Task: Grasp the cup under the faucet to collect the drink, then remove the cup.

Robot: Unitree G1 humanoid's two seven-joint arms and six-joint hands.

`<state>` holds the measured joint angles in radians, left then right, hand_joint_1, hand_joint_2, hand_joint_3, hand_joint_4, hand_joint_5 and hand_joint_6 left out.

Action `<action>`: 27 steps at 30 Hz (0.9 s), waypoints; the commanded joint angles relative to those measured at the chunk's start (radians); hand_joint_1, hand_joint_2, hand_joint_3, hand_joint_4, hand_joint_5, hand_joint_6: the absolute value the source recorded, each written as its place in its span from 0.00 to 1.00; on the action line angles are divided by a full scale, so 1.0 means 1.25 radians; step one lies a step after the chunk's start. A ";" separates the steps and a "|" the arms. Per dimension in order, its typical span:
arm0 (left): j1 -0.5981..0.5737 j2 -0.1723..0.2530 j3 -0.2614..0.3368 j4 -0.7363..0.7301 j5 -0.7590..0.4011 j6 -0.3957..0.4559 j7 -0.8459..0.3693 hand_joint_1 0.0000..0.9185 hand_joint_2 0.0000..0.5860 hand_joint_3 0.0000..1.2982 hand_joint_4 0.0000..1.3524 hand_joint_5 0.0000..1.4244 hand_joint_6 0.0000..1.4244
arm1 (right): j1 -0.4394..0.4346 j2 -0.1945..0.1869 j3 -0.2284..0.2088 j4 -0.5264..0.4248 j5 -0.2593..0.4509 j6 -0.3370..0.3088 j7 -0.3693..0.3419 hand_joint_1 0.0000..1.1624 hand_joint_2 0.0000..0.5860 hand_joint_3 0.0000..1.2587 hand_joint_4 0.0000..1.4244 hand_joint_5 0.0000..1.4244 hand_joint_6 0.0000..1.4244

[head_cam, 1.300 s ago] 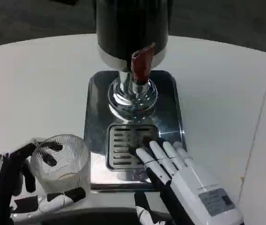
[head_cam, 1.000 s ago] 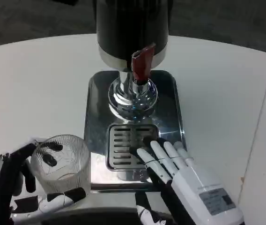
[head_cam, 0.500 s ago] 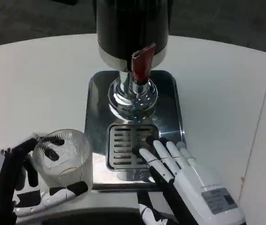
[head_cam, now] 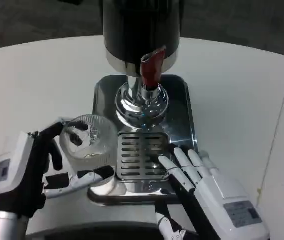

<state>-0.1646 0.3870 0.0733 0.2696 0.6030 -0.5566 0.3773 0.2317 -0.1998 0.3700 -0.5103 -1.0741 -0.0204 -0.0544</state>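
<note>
Your cup is a clear glass tumbler with faint ribbed walls; you can't tell whether there is any liquid in it. It is nearly upright, mouth up toward the camera, long axis close to vertical with a slight lean. It is held in the air above the left edge of the shiny metal drip tray, just beside the slotted grate and not over it. It is left of and nearer to you than the faucet's red lever, so not under the spout.

Your left hand holds the cup: black-tipped fingers wrap its far and left side, and the thumb lies across the base on the near side.

Your right hand holds nothing. It is held flat, fingers straight and slightly spread, tips above the right part of the grate and the tray's rim.

The dispenser's dark body stands on a chrome pedestal at the back of the tray. The tray rests on the white surface.
</note>
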 commanded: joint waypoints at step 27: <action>-0.310 -0.065 -0.212 0.352 0.050 0.005 0.201 0.62 0.15 0.70 0.75 0.79 0.90 | 0.041 0.031 -0.018 -0.024 0.007 0.041 0.001 0.25 0.99 0.11 0.02 0.00 0.03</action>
<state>-0.5443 0.3156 -0.1752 0.7014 0.6744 -0.5207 0.6048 0.2706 -0.1657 0.3550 -0.5250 -1.0707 0.0207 -0.0544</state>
